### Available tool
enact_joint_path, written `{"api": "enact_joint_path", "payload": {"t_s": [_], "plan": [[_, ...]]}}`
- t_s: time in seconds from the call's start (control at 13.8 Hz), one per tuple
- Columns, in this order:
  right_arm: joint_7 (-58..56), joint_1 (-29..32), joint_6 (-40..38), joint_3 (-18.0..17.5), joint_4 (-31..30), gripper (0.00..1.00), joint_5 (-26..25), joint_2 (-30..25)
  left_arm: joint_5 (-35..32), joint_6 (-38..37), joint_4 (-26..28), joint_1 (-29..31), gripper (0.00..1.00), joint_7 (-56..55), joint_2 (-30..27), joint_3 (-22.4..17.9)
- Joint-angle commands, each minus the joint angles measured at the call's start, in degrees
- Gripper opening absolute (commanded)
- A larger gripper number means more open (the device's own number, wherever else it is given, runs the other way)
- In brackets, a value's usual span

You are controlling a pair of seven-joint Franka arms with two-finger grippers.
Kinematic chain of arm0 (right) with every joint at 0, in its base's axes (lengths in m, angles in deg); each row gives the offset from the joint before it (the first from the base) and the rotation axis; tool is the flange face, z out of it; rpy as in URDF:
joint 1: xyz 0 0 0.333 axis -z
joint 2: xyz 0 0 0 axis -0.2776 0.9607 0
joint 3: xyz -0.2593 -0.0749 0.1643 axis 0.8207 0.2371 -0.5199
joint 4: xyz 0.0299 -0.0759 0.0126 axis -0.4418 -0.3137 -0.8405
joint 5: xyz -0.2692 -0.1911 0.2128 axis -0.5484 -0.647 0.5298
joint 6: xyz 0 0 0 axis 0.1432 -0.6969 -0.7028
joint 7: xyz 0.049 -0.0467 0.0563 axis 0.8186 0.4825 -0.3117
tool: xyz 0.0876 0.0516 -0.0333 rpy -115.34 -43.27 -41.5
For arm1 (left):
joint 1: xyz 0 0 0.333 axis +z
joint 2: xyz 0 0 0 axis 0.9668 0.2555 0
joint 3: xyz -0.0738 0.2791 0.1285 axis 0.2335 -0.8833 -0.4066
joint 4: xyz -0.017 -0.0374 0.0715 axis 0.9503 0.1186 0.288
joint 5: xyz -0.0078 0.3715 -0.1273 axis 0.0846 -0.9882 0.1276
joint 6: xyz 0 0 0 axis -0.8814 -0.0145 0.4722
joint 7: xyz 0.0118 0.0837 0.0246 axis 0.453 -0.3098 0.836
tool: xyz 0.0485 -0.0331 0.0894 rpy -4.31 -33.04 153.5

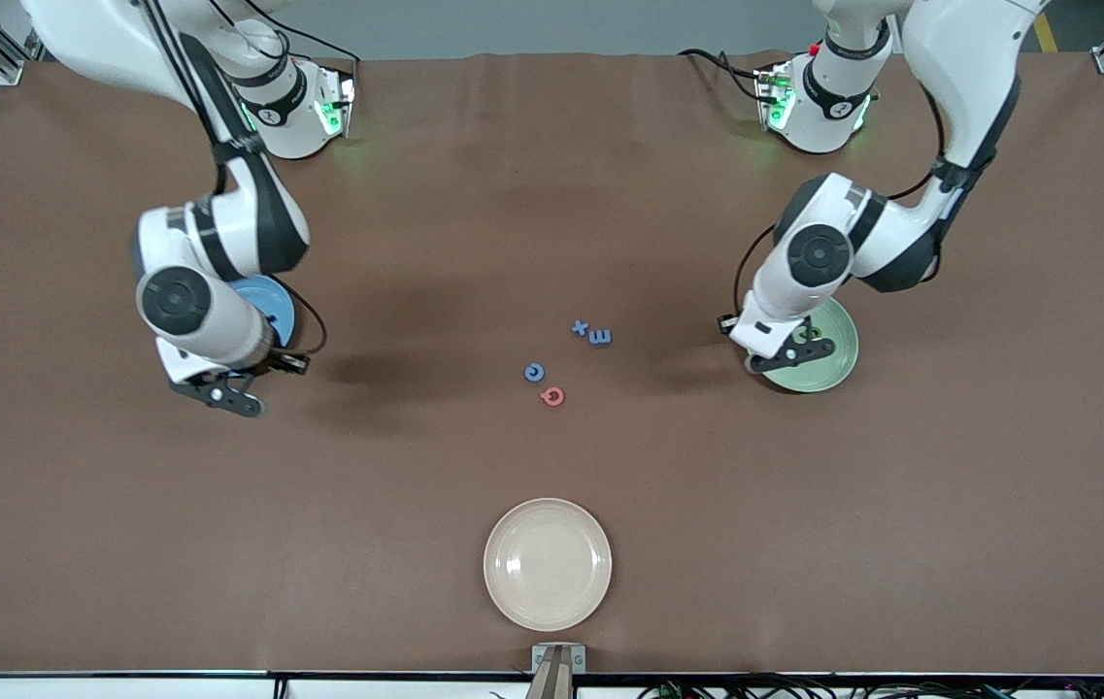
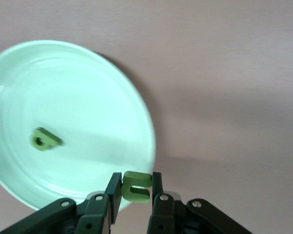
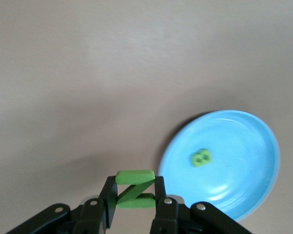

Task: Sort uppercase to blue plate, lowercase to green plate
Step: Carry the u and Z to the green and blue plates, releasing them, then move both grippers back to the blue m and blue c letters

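Brown table (image 1: pixel 552 194) | left gripper (image 2: pixel 136 195) pinches green u (image 2: pixel 136 186) | right gripper (image 3: pixel 135 197) pinches green N (image 3: pixel 135 189) | blue plate (image 1: pixel 275 301) half-hidden

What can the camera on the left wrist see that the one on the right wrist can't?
Only the left wrist view shows the green plate, with a green b lying in it, and the left gripper pinching a green u over the plate's edge. Only the right wrist view shows the blue plate, a green B in it, and the right gripper pinching a green N above the table beside that plate. Both show the brown table.
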State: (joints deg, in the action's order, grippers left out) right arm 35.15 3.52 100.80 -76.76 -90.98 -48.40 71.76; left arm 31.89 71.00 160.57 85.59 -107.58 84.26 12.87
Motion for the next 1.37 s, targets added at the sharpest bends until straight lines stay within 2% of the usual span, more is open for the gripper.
{"api": "enact_joint_path", "payload": {"t_s": [0.0, 0.29, 0.43, 0.51, 0.58, 0.65, 0.8, 1.01, 1.08, 1.16, 1.3], "plan": [[-5.2, 4.8, 4.0, -1.3, -10.1, 0.00, -1.0, -7.8, -0.8, 3.7, 5.1, 4.6, 0.06, 4.4, -3.2, 1.7], [-14.7, 13.2, 9.4, -1.4, -15.4, 0.01, -0.9, -8.9, -5.0, 7.0, 9.0, 9.4, 0.07, 7.8, -3.2, 1.7], [-16.2, 14.5, 10.3, -1.4, -16.7, 0.07, -0.9, -8.6, -5.4, 7.9, 10.5, 9.6, 0.08, 7.9, -3.1, 1.7], [-16.3, 14.5, 10.1, -1.4, -16.7, 0.26, -0.9, -8.4, -5.4, 8.7, 11.2, 9.6, 0.08, 7.9, -3.1, 1.7], [-16.3, 14.5, 10.0, -1.4, -16.7, 0.69, -0.9, -8.3, -5.4, 9.4, 12.0, 9.6, 0.09, 7.9, -3.1, 1.7], [-16.3, 14.5, 9.9, -1.4, -16.7, 1.00, -0.9, -8.3, -5.5, 9.7, 12.2, 9.8, 0.09, 7.9, -3.1, 1.7], [-16.1, 14.4, 9.8, -1.4, -16.5, 1.00, -0.6, -8.3, -5.5, 9.7, 12.5, 9.9, 0.15, 7.9, -3.1, 1.7], [-12.0, 12.3, 8.8, -1.9, -15.9, 1.00, 0.8, -8.5, -5.5, 9.7, 12.2, 9.9, 0.73, 8.5, -3.2, 1.7], [-8.8, 10.0, 8.3, -2.0, -15.3, 1.00, 1.8, -8.7, -5.5, 9.7, 12.1, 9.9, 0.79, 8.5, -3.3, 1.8], [-4.7, 6.9, 7.3, -2.0, -14.2, 1.00, 2.9, -8.7, -5.5, 9.6, 11.7, 9.8, 0.80, 8.1, -4.4, 2.0], [4.4, 1.1, 6.2, -2.0, -11.3, 1.00, 4.1, -8.4, -5.3, 7.5, 9.3, 9.7, 0.89, 6.9, -5.9, 5.8]]}}
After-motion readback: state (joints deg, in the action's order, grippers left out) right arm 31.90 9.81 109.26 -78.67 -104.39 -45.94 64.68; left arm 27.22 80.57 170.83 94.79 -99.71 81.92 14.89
